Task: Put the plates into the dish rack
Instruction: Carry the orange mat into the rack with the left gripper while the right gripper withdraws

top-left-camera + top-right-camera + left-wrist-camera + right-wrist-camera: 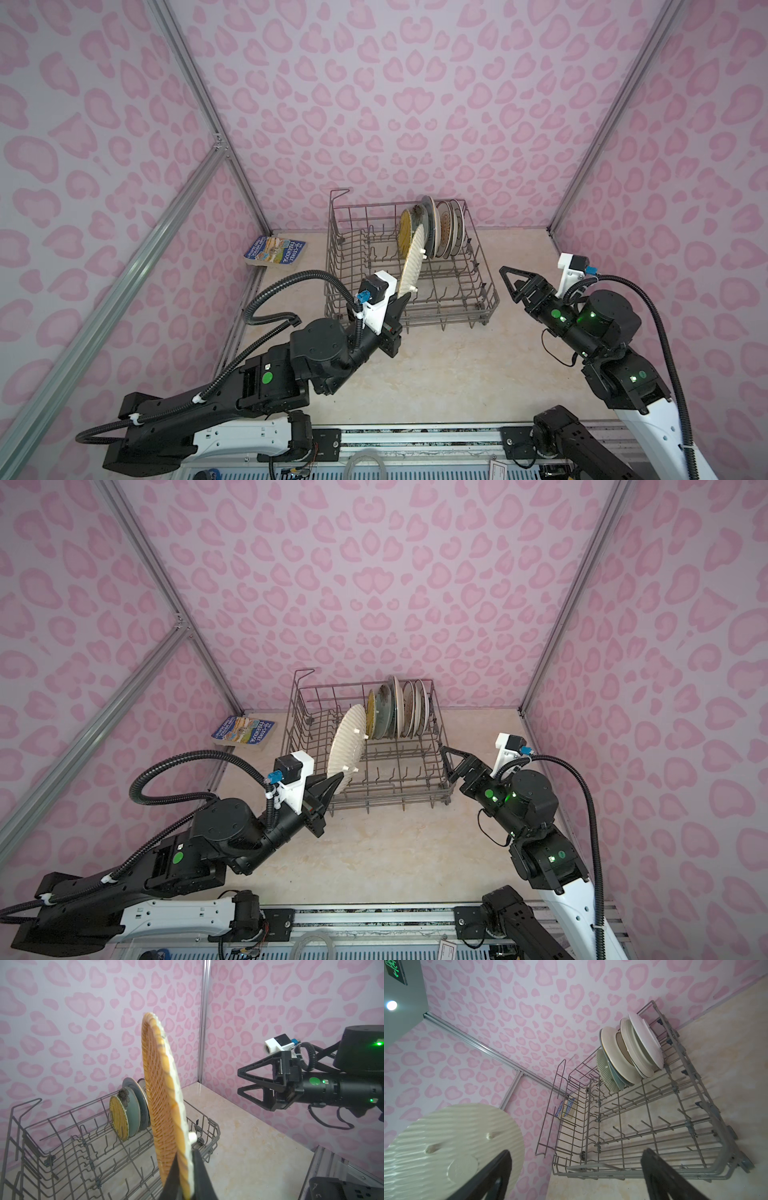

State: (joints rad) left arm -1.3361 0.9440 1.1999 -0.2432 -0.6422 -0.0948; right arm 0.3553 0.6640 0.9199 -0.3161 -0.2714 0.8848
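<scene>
On the beige marble tabletop, centre of both top views, my left gripper, clamped on the orange woven-look round plate, holds it on edge over the grey wire dish rack, my right gripper gapes empty, and next, I judge, the plate must be lowered between free tines.

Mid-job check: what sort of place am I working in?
Probably a staged robot test cell, not a kitchen: pink heart-print wall panels on aluminium frame posts, a grey wire dish rack on a beige marble-look tabletop.

Beige marble-look tabletop; grey wire dish rack at back centre; blue paperback book near back-left corner.
</scene>
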